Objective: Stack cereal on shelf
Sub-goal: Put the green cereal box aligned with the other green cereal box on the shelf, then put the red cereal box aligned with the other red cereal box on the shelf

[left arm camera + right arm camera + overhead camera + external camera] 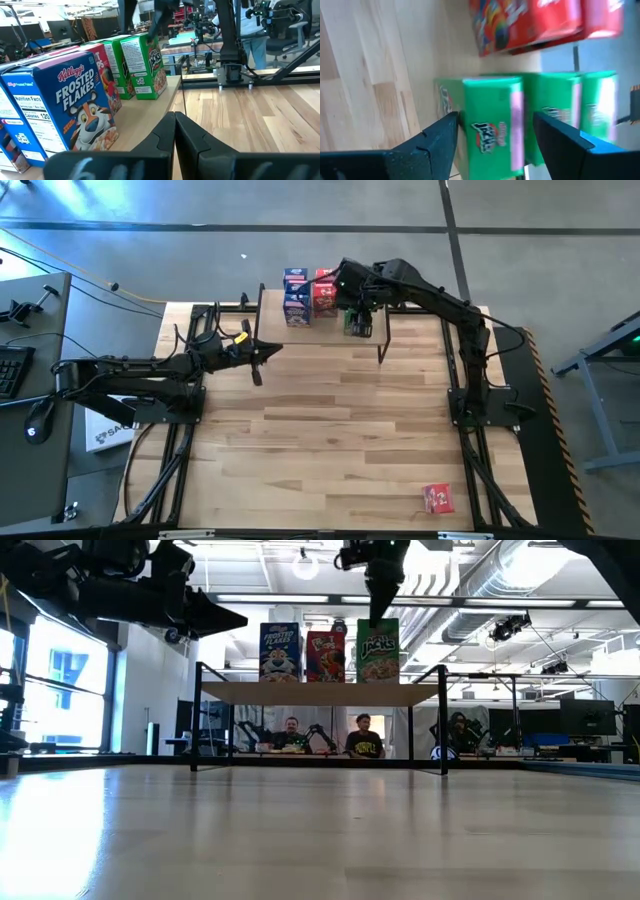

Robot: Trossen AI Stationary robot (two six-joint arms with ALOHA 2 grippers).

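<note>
The shelf [320, 691] stands at the table's far edge, and cereal boxes stand upright on its top in three rows: blue [279, 652], red [325, 656] and green [378, 650]. My right gripper [496, 119] hangs over the green row, slanting down, open. Its fingers stand on either side of the top of the front green box [490, 131], with two more green boxes [580, 107] behind it. My left gripper [262, 357] is shut and level, left of the shelf, and holds nothing. One red box [437, 498] lies flat on the table near the front right corner. My right gripper straddles the front green box's top end [492, 95] from above, one finger [442, 137] close by one side and the other finger [555, 137] a little off the other side. I cannot tell whether either finger touches the box, which stands upright on the shelf.
The shelf's thin black legs [382, 345] stand on the tabletop below my right arm. Wide bare wood [330, 430] lies between the two arm bases. People sit at desks in the room behind the shelf [365, 740].
</note>
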